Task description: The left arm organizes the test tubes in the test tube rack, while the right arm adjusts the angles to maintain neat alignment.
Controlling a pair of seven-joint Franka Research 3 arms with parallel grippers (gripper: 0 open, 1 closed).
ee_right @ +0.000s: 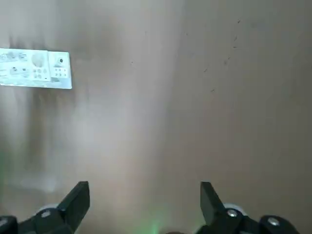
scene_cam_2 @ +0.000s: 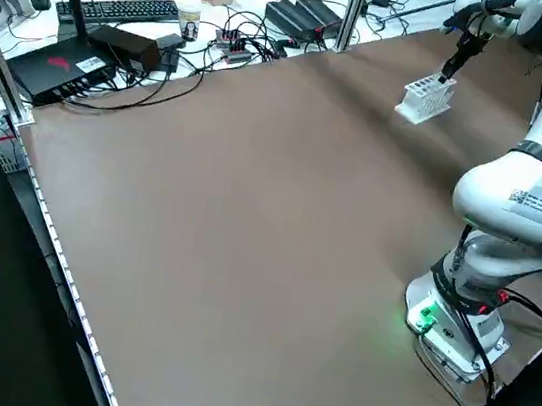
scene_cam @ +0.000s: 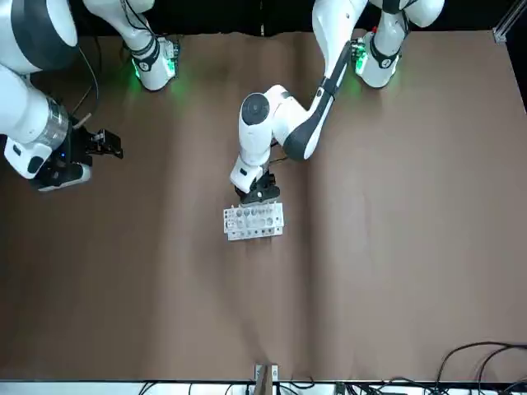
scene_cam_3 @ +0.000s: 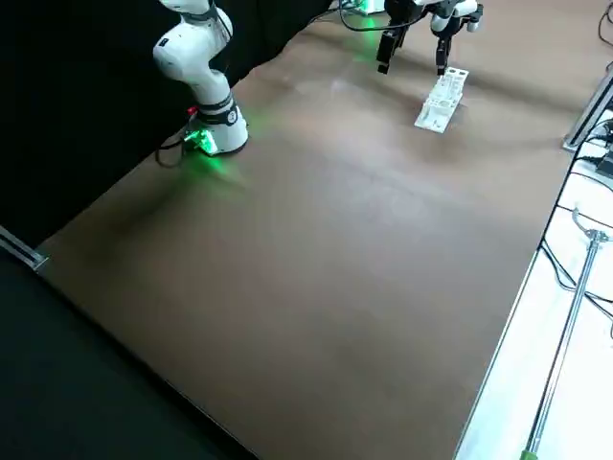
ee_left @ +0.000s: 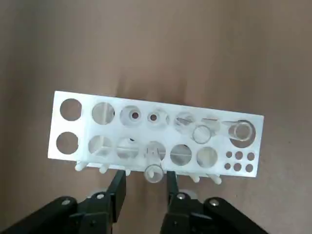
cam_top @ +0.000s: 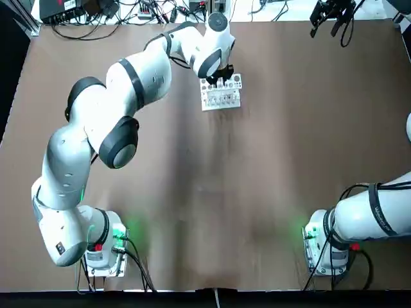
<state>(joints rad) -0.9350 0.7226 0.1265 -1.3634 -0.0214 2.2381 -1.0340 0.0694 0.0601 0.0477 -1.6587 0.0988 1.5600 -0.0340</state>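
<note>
The white test tube rack stands at the far middle of the brown table, also seen in the front view. The left arm reaches over it, and its gripper hovers at the rack's edge. In the left wrist view the rack holds several clear test tubes. One tilted tube rises from the near row between the left gripper's fingers, which stand wider than the tube. The right gripper hangs open at the far right, well away from the rack.
Both arm bases glow green at the table's near edge. Cables and electronics lie beyond the far edge. A desk with a keyboard and boxes sits beside the table.
</note>
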